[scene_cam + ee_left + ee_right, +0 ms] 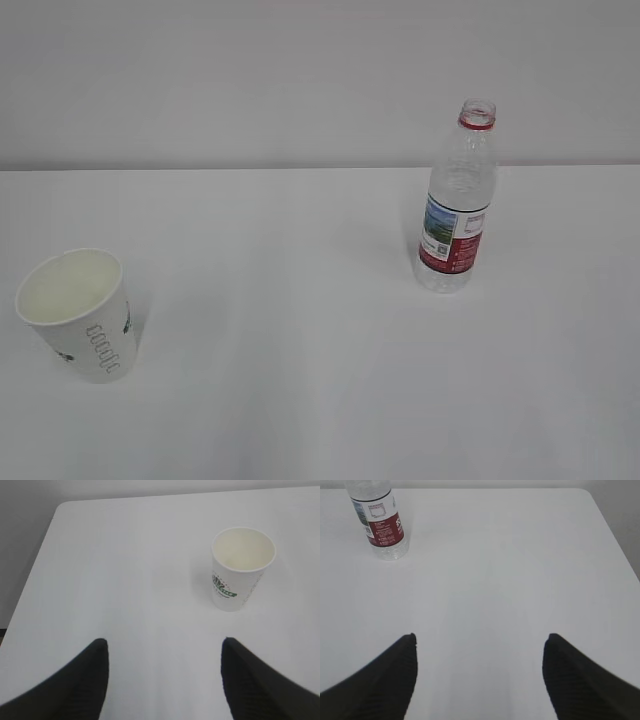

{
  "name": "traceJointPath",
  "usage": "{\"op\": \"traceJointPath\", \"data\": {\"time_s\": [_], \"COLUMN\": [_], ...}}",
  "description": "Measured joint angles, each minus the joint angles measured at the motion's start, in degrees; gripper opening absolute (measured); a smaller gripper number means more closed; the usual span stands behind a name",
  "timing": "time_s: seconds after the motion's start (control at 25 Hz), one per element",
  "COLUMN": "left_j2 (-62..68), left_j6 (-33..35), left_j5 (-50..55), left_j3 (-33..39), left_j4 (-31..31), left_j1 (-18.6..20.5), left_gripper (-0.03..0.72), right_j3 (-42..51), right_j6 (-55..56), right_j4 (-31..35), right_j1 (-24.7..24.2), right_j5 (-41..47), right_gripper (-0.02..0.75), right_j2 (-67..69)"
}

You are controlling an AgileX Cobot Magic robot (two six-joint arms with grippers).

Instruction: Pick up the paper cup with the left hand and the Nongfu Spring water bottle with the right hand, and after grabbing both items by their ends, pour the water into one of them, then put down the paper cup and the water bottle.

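1. Paper cup (78, 312) stands on the white table (300, 330) at the left-front of the ext. view, mouth up, leaning a little as the camera sees it; grey lettering runs down its side, w/ a bit of green print near the base

2. In the left wrist view the same cup (242, 570) sits upright, ahead and to the right of the gripper; green logo faces the camera. Its inside looks pale – whether liquid is in it can't be told

3. Nongfu Spring water bottle (458, 200) stands upright on the right side of the table, further back than the cup and well apart from it. No cap, red neck ring at the top, red-and-white label w/ a landscape picture round the middle

4. Right wrist view shows only the bottle's lower part (379, 522), at the top-left corner, upright, the red label panel facing the camera; its neck is cut off by the frame edge

5. Left hand (165, 680): two black fingers (85, 680) spread wide, bare table between them, nothing pinched. Cup is near but not touched

6. Right hand (480, 677): black fingers (580, 680) likewise spread apart, gap between them bare, gripping nothing – bottle is well off to the left and ahead

7. Neither arm shows in the ext. view; table's rounded corners appear in both wrist views
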Motion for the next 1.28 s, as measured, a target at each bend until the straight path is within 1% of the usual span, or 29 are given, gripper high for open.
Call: {"op": "traceJointPath", "data": {"time_s": [1.28], "left_j2": [0.00], "left_j6": [0.00], "left_j5": [0.00], "left_j3": [0.00], "left_j4": [-0.68], "left_j1": [0.00], "left_gripper": [0.516], "right_j3": [0.00], "right_j6": [0.00], "right_j4": [0.00], "right_j1": [0.00], "right_j5": [0.00], "right_gripper": [0.587], "right_j2": [0.00]}}
